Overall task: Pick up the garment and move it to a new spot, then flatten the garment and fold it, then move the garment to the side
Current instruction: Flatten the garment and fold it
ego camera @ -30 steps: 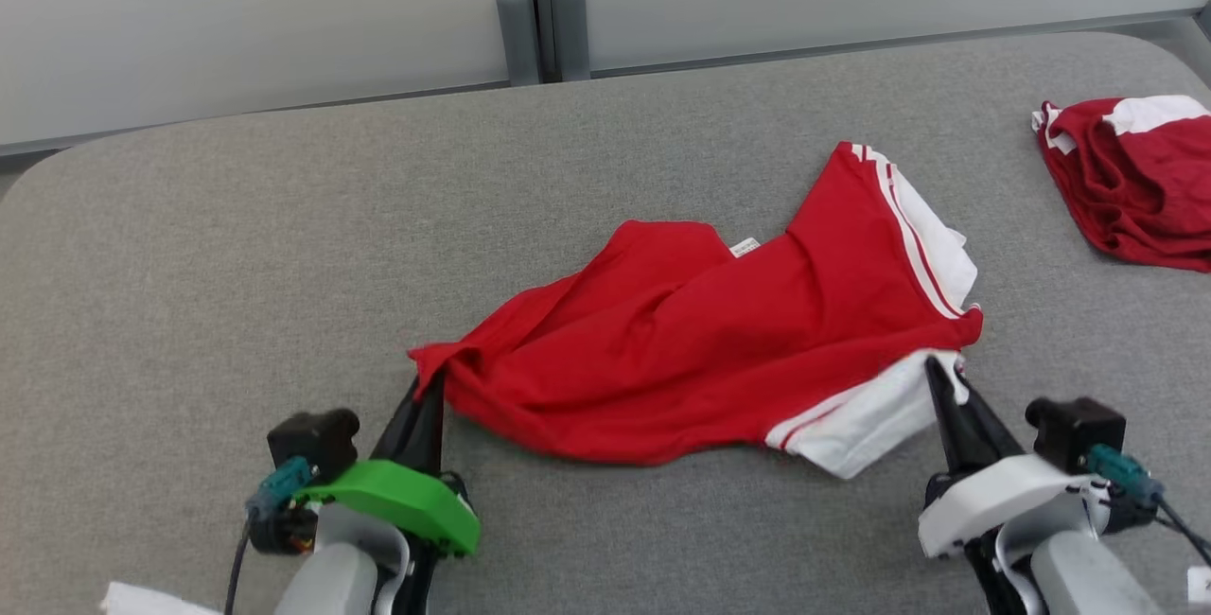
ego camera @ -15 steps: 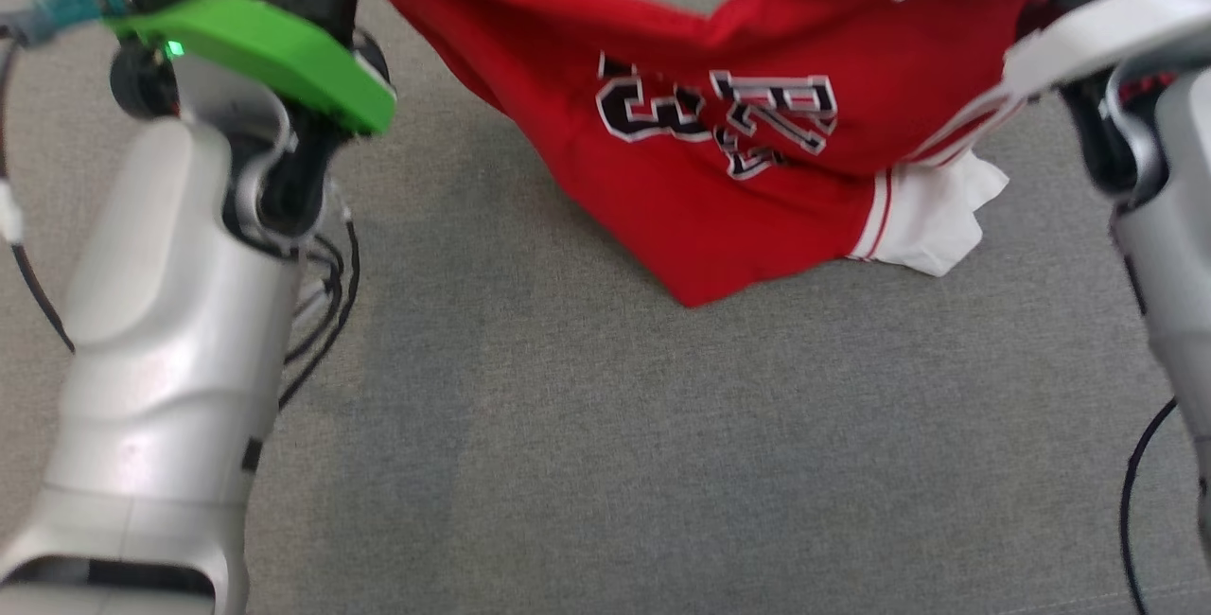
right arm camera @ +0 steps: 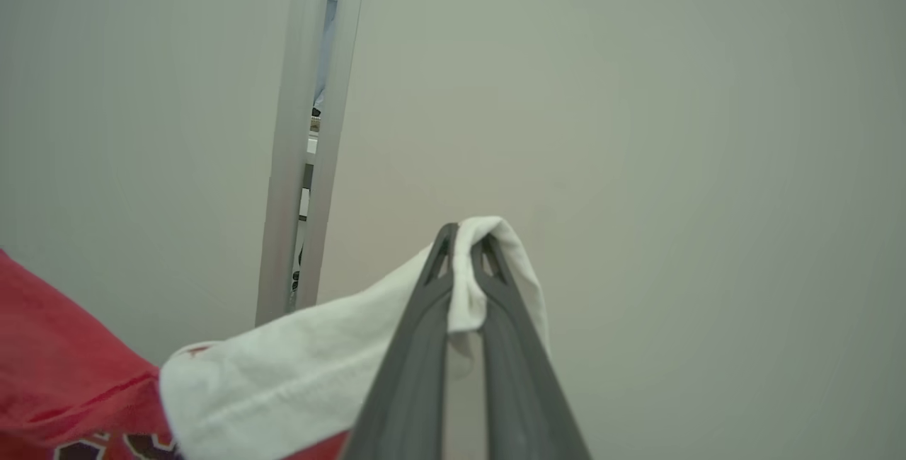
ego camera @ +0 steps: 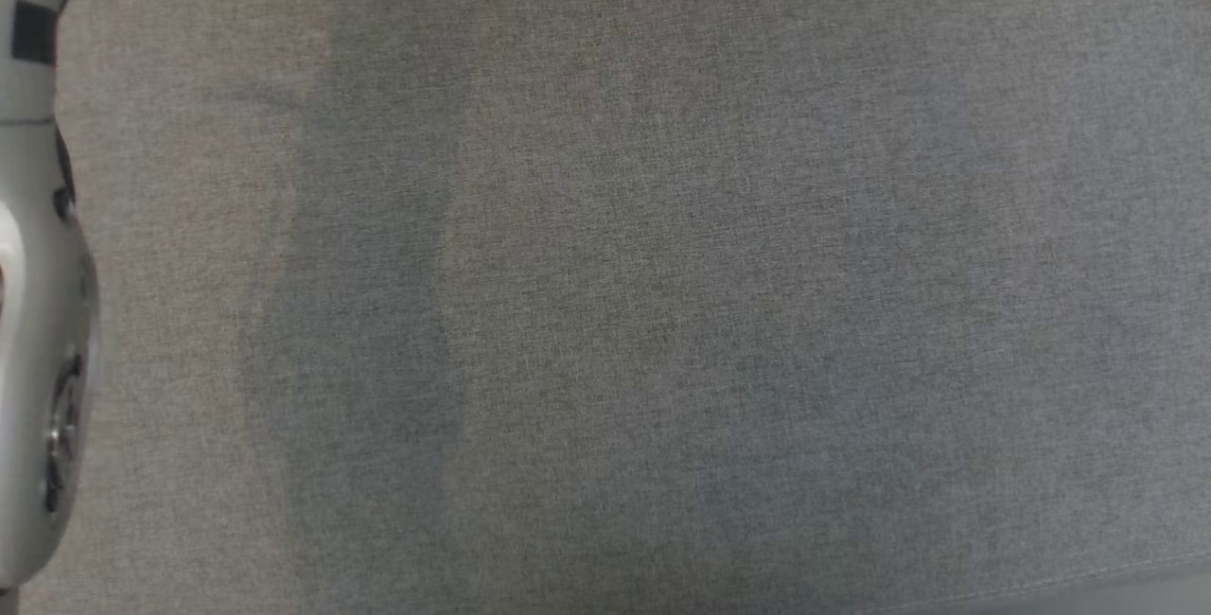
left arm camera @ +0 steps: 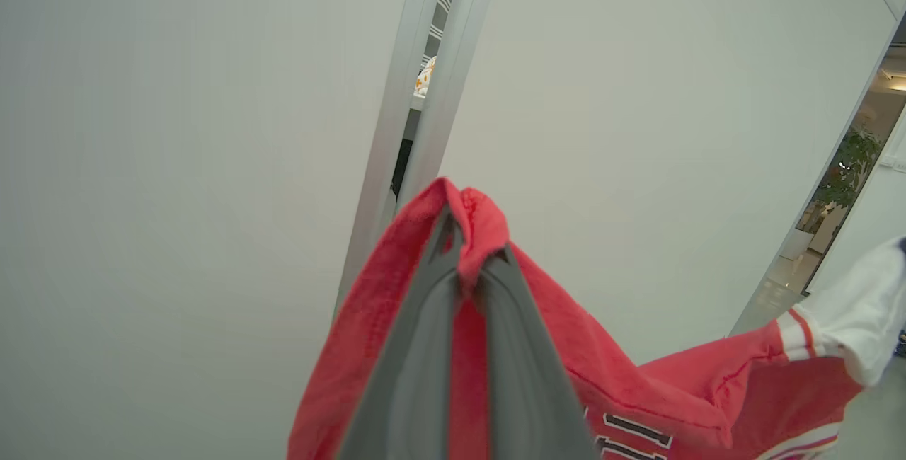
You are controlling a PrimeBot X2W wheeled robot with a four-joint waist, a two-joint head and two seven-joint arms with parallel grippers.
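Note:
The garment (left arm camera: 637, 389) is a red jersey with white sleeves and dark lettering, hanging in the air. In the left wrist view my left gripper (left arm camera: 471, 255) is shut on a bunched red edge of it. Its white sleeve (right arm camera: 283, 368) drapes from my right gripper (right arm camera: 466, 244), which is shut on that cloth in the right wrist view. The red body (right arm camera: 56, 361) sags at that view's lower left. Both grippers point at a pale wall. In the head view a pale forearm (ego camera: 33, 331) runs along the left edge.
The grey fabric table (ego camera: 624, 293) lies under the head camera. Behind the garment stand pale wall panels with a metal post (left arm camera: 417, 113) between them. An opening with a potted plant (left arm camera: 846, 170) shows at the far right of the left wrist view.
Both grippers have carried the garment up off the table, out of the head view's top. The head camera has tilted down, so the table now spans its picture.

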